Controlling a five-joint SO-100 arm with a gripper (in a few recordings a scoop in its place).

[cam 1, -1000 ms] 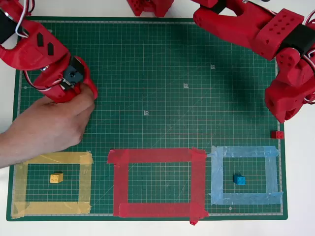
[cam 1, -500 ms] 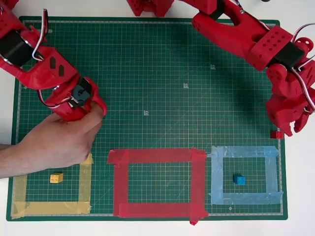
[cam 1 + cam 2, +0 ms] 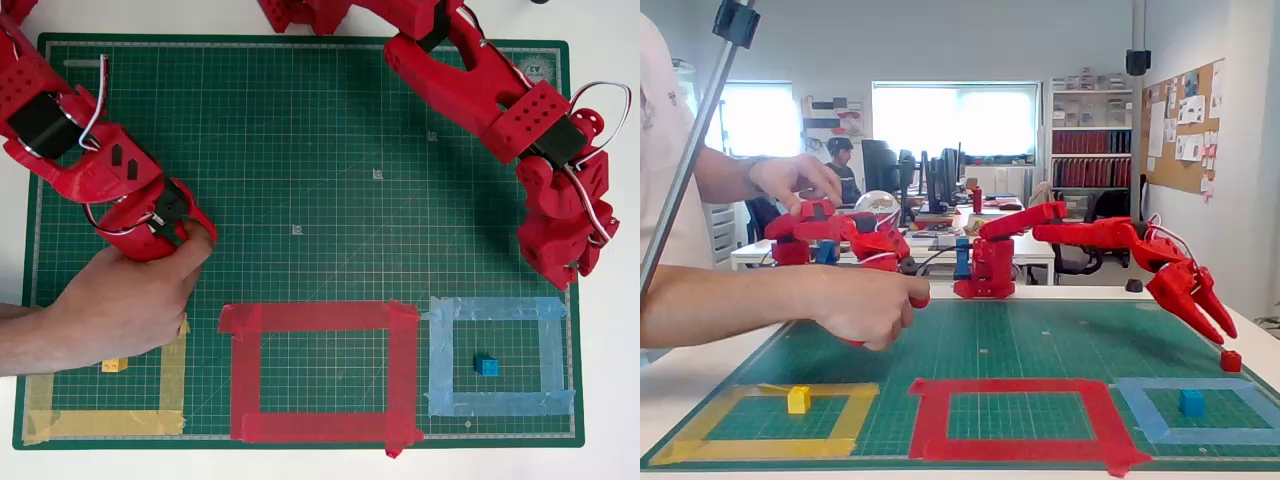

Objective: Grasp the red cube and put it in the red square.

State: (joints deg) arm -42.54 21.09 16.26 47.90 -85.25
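Left of the green cutting mat (image 3: pixel 330 180) on the white worktop (image 3: pixel 680 385): a wide yellow tape outline (image 3: pixel 845 418) with a small yellow studded cube (image 3: pixel 798 399) inside.

Centre: the large rectangular outline of wide red tape (image 3: pixel 403 370), green mat showing inside, nothing in it.

Right: a light-blue tape outline (image 3: pixel 552 350) holding a small blue cube (image 3: pixel 487 365).

Far right: the red plastic arm reaches out over the mat's right edge, claw (image 3: pixel 1212 325) pointing down. Fixed view shows the small red plastic cube (image 3: pixel 1231 360) sitting by the mat's right edge, just below and to the right of the claw tips, apart from them. Overhead, the claw (image 3: pixel 560 270) covers that spot. Fingers look close together and hold nothing, but they are slightly parted.

Risks, as a judgement: the cube is tiny and near the mat's edge, so a descent slightly off line could nudge it off the mat. Fingers not spread enough would push it rather than straddle it. A skewed pinch on so small a block could pop it loose on the carry left, over the blue outline.
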